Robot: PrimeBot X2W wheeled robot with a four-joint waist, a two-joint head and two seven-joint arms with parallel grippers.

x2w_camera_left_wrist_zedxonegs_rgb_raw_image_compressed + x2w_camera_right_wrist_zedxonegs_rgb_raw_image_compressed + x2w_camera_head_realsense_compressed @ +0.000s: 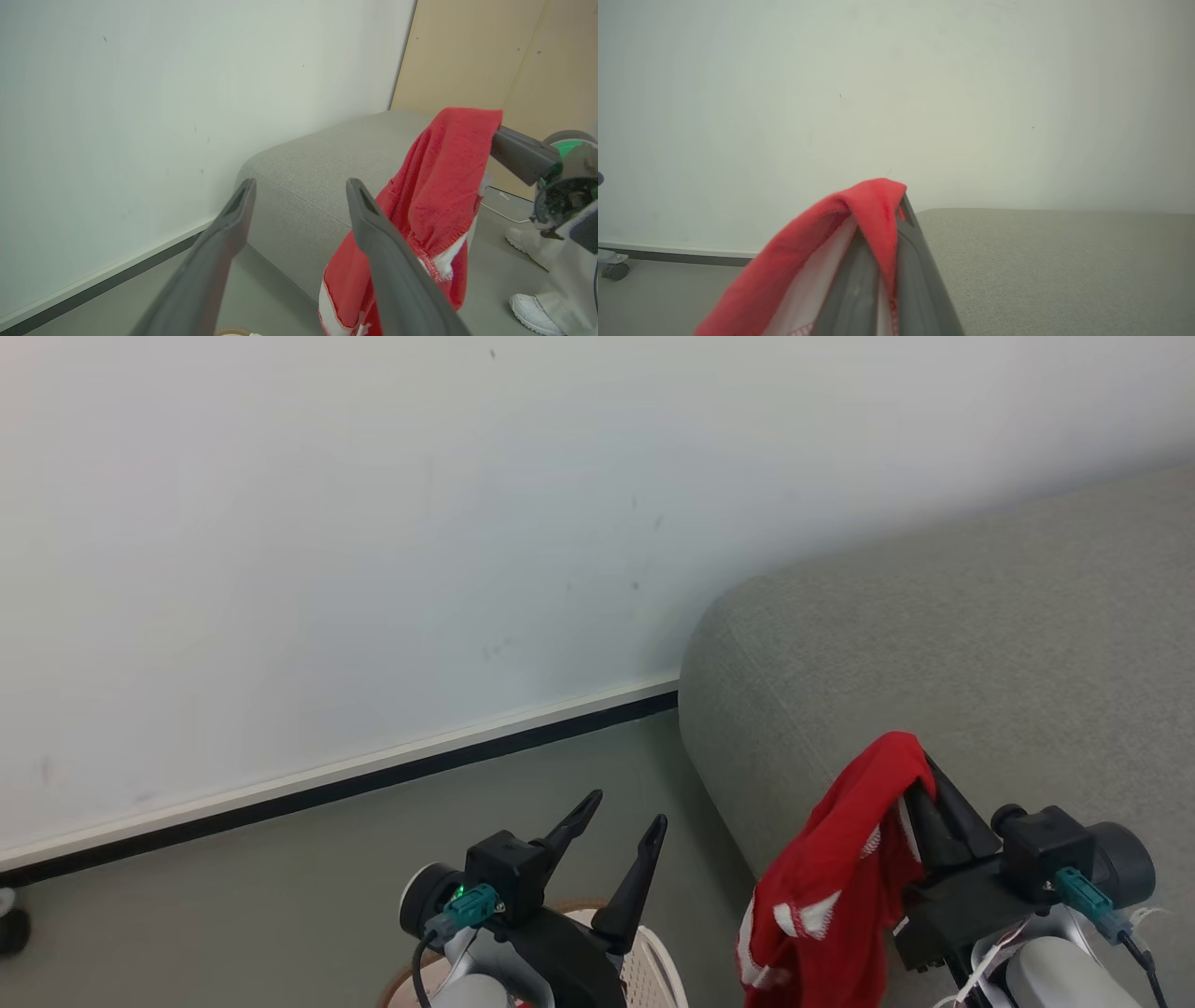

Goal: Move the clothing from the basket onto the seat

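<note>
The red garment (840,887) with white trim hangs in the lower right of the head view. It is draped over the tips of your right gripper (929,789), whose jaws are pressed together on a fold of it. It dangles in front of the seat (980,644), at the near corner (not resting on the cushion, as far as I can judge). So the lift out of the basket (651,973) looks done and the set-down is left. The part of the seat in view has nothing laid on it. Your left gripper (627,809), at bottom centre, has its jaws wide apart and holds nothing. It hovers above the basket, of which a sliver of perforated wall shows at the bottom edge. You can't tell from here whether more garments lie inside.
</note>
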